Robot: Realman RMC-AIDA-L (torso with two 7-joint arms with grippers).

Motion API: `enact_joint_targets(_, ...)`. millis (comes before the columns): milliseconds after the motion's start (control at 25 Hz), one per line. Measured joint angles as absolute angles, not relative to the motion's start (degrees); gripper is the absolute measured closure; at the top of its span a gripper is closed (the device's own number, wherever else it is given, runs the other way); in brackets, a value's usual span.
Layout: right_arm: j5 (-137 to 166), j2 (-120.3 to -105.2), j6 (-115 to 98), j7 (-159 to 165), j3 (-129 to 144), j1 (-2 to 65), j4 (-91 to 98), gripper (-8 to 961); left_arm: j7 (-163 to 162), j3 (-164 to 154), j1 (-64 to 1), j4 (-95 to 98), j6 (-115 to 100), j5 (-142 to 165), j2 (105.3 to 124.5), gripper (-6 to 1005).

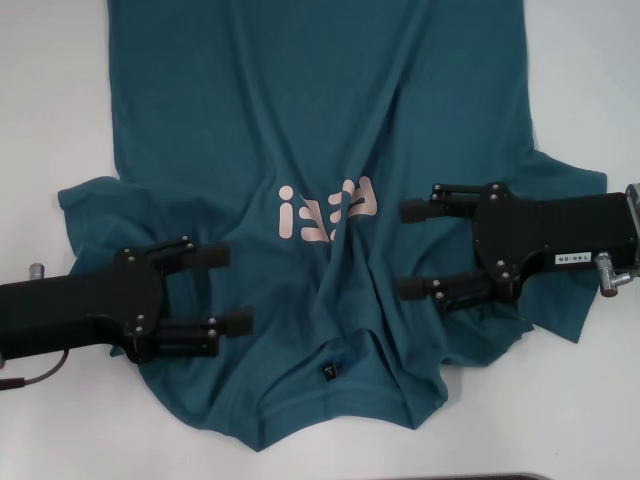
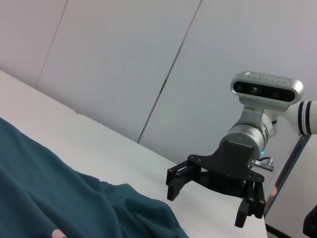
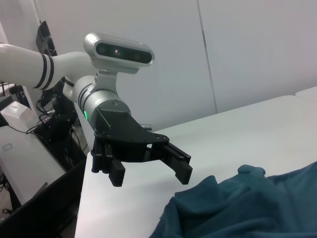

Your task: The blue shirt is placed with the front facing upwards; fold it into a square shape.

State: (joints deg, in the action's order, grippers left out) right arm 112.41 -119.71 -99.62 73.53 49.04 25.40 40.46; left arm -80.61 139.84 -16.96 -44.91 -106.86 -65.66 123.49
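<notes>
The blue shirt (image 1: 300, 100) lies front up on the white table (image 1: 50, 100), rumpled around the chest, with its pale pink lettering (image 1: 325, 210) in the middle and its collar and small black neck tag (image 1: 330, 371) at the near edge. My left gripper (image 1: 232, 288) is over the shirt's left shoulder, open, fingers pointing right, nothing between them. My right gripper (image 1: 407, 250) is over the right shoulder, open, fingers pointing left. The left wrist view shows the right gripper (image 2: 205, 204) beside the cloth (image 2: 59, 198). The right wrist view shows the left gripper (image 3: 151, 176) beside the cloth (image 3: 247, 208).
Bare white table surrounds the shirt on both sides in the head view. The wrist views show pale wall panels (image 2: 124, 59) behind the table. Dark equipment and cables (image 3: 54, 124) stand beyond the table's edge near the left arm.
</notes>
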Motion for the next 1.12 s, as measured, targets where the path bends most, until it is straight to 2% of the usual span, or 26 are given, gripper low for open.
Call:
enact_joint_targets(920,112.43,-119.54,-99.56,78.59,48.64,25.68,40.65,8,-84.28,141.26,-17.22,-44.92,-108.33,-65.65,123.38,66)
enact_joint_targets(1040,112.68,-118.82,-98.39,88.35,46.67,26.89,40.8,8,-93.48,143.58,-18.16,-44.7,-108.54,-65.64,122.58,67)
enact_joint_targets(1120,112.84,-118.11,-97.59,95.26,46.13,27.64,40.79,8,-102.4,144.14,-19.09,-43.82,-108.55,-65.43,121.31,67)
